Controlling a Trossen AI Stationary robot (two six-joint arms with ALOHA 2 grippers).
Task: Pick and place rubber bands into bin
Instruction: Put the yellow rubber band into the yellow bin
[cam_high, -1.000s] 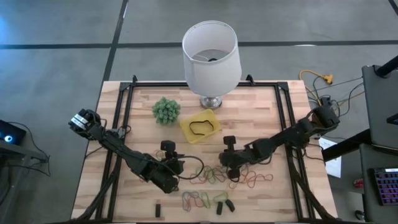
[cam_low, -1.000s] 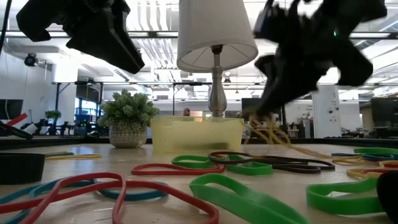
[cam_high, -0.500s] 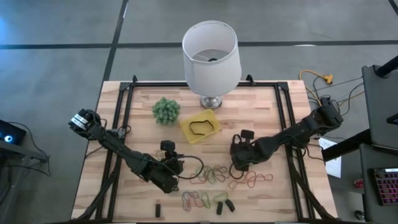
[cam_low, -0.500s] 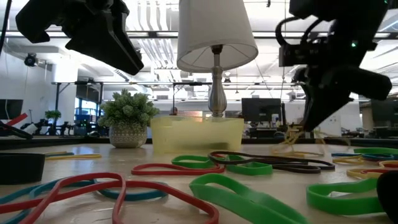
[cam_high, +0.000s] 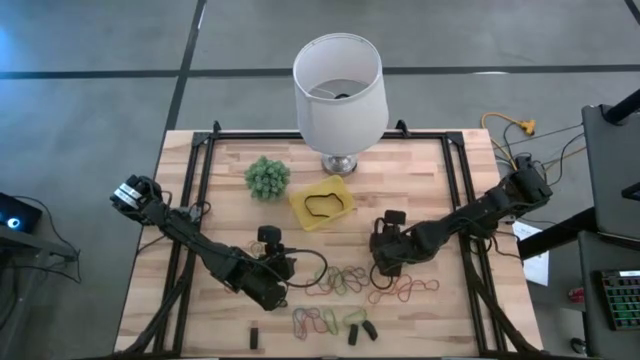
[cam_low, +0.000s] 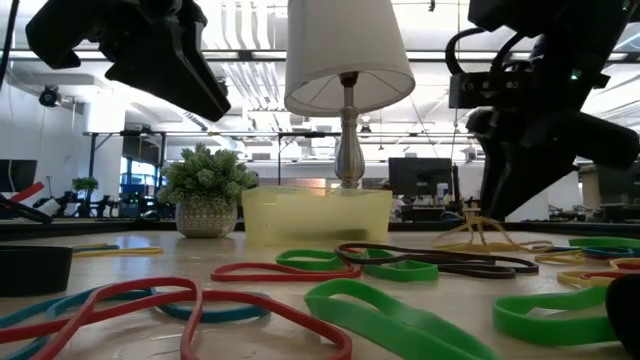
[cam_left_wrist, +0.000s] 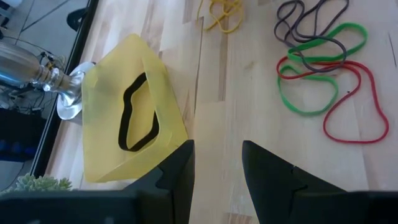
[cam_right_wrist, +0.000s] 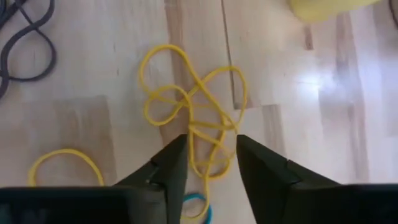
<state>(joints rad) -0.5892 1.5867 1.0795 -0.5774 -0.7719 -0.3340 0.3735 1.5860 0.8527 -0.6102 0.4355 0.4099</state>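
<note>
Right end effector (cam_right_wrist: 207, 163) low over a yellow tangle (cam_right_wrist: 193, 118) of bands.
Its fingers are spread, straddling the tangle's near strands on the tabletop (cam_high: 420, 180). The bands look light, thin and floppy; pinching crossed strands seems best. Bin (cam_high: 322, 203) nearby holds one black band (cam_high: 322, 206). Left end effector (cam_left_wrist: 216, 168), spread, waits.

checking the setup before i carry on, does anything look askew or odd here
The small yellow square bin sits rotated, not square with the wooden table's edges. It holds only one black rubber band; the other bands lie scattered in front.
</note>
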